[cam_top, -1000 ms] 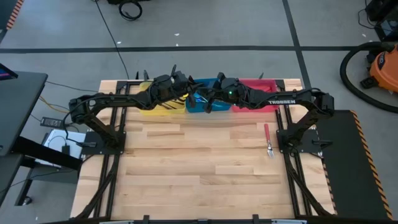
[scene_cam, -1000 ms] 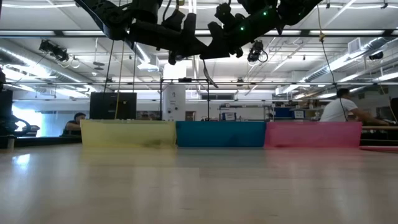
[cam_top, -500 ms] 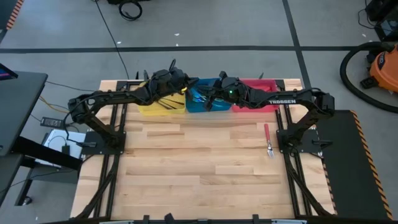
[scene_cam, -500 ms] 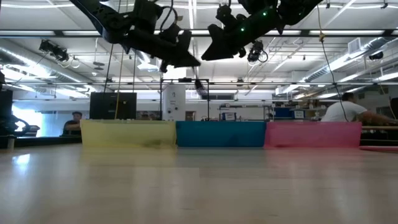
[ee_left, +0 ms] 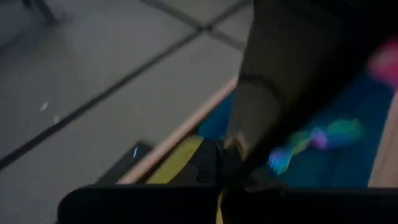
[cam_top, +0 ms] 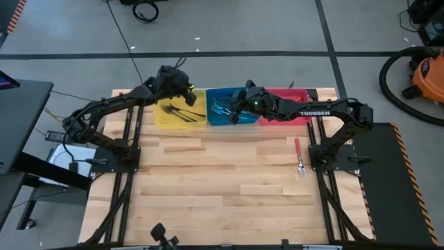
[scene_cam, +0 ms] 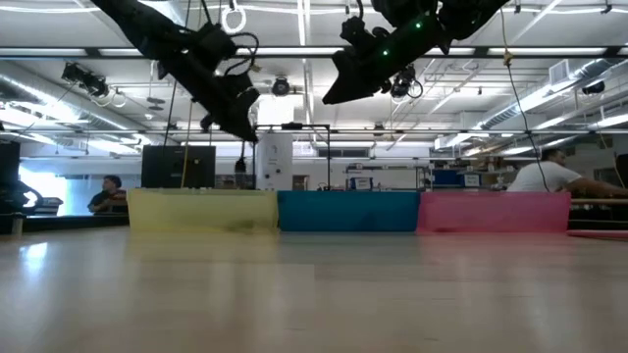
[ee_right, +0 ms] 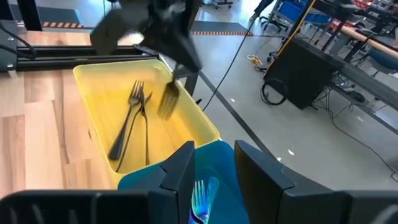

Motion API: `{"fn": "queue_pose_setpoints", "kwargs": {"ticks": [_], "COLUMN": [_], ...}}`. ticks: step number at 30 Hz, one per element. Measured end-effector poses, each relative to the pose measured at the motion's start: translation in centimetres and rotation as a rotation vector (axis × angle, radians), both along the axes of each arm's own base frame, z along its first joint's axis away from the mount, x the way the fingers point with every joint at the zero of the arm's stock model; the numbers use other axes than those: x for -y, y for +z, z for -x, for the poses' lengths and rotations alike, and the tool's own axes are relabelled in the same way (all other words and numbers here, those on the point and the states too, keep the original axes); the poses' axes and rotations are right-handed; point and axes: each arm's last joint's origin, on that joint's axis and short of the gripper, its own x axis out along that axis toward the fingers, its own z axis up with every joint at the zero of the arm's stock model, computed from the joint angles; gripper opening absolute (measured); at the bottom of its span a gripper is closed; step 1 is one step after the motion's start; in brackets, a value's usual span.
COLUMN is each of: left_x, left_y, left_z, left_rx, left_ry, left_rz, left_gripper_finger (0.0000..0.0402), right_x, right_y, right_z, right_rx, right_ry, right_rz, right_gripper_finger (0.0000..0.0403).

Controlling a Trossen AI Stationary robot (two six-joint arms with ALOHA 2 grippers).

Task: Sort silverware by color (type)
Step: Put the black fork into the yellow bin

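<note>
Three bins stand along the table's far edge: yellow (cam_top: 182, 123), blue (cam_top: 233, 120) and pink (cam_top: 290, 95). My left gripper (cam_top: 184, 89) hangs shut over the yellow bin's far side, with a blurred grey fork (ee_right: 166, 101) just under its fingertips. A dark fork and two thinner pieces of cutlery lie on the yellow bin's floor. My right gripper (ee_right: 214, 160) stands open above the blue bin, where blue-handled forks (cam_top: 222, 107) lie. A red-handled fork (cam_top: 299, 154) lies flat on the table by the right arm's base. My left gripper holds the grey fork at its upper end (ee_right: 175, 86), coming from above and slanting down. Blur hides how the fingers sit on it. The fork hangs below the fingertips, clear of the yellow bin.
The arms' black frames (cam_top: 118, 149) run along both side edges of the table. Bare wood fills the middle and near part (cam_top: 222, 187). People (scene_cam: 538, 172) work in the room behind the bins. A vacuum cleaner (cam_top: 423, 76) stands on the floor at the right.
My left gripper has swung from over the blue bin toward the table's left edge, to over the yellow bin, tipping more steeply down and carrying the grey fork. My right gripper has stayed over the blue bin, opened and let go of that fork.
</note>
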Motion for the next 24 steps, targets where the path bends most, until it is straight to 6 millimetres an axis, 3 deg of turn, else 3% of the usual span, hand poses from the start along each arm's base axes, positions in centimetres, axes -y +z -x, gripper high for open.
{"fn": "queue_pose_setpoints", "kwargs": {"ticks": [9, 14, 24], "left_x": [0.1, 0.2, 1.2], "left_y": [-1.8, -1.9, -3.3], "left_z": [0.9, 1.0, 1.3], "left_rx": [-0.326, -0.360, -0.573], "left_ry": [-0.024, -0.002, -0.142], "left_rz": [-0.057, -0.066, -0.034], "left_gripper_finger": [0.0000, 0.0000, 0.0000], "right_x": [0.0, 0.0, 0.3], "right_y": [0.0, 0.0, 0.0], "right_z": [0.0, 0.0, 0.1], "right_rx": [0.001, 0.001, 0.001], "right_ry": [0.003, 0.002, -0.006], "right_rz": [-0.001, -0.001, -0.001], "right_gripper_finger": [0.0122, 0.0121, 0.0122]}}
